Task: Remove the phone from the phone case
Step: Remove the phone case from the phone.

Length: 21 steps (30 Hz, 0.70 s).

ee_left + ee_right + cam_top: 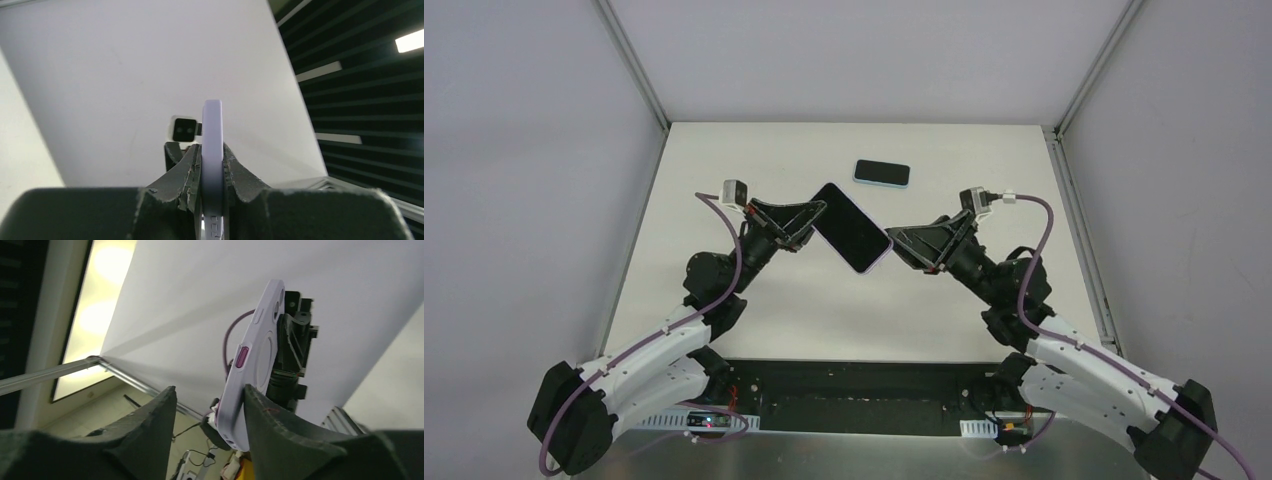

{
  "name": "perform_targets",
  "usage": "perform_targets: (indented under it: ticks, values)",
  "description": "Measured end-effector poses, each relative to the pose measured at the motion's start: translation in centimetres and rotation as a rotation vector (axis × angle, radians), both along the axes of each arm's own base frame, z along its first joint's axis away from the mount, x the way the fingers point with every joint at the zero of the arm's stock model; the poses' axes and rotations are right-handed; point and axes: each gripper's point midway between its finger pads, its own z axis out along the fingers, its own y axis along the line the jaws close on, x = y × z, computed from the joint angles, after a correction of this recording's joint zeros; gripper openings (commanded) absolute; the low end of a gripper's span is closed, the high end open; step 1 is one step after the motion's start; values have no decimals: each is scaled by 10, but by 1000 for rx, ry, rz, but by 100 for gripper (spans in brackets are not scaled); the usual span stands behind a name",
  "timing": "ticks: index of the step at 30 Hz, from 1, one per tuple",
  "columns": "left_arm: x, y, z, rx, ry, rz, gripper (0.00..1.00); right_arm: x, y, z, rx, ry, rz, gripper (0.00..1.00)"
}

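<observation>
The phone (pixel 852 227), black screen up in a lavender case, hangs in the air above the middle of the table. My left gripper (pixel 814 224) is shut on its left end. In the left wrist view the case's thin edge (pixel 212 125) stands clamped between both pads of that gripper (pixel 212 152). My right gripper (pixel 892 244) is at the phone's right end with its jaws open. In the right wrist view the case back (pixel 255 365), with a purple side button, rests against the right finger (pixel 270 425). The left finger (pixel 150 430) stands apart from it.
A second phone in a light blue case (pixel 882 173) lies flat on the white table (pixel 724 180) behind the held phone. Grey walls enclose the table on three sides. The right wrist camera (pixel 183 128) shows beyond the case in the left wrist view.
</observation>
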Motion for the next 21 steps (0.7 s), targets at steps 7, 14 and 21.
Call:
perform_targets:
  ticks: [7,14,21]
  values:
    - [8,-10,-27,104,52,6,0,-4,-19,-34,-163,17,-78,73]
    - [9,-10,-36,161,52,27,0,-8,-46,-66,-317,23,-195,75]
    - [11,-9,-38,183,43,52,0,5,-54,-117,-434,153,-262,68]
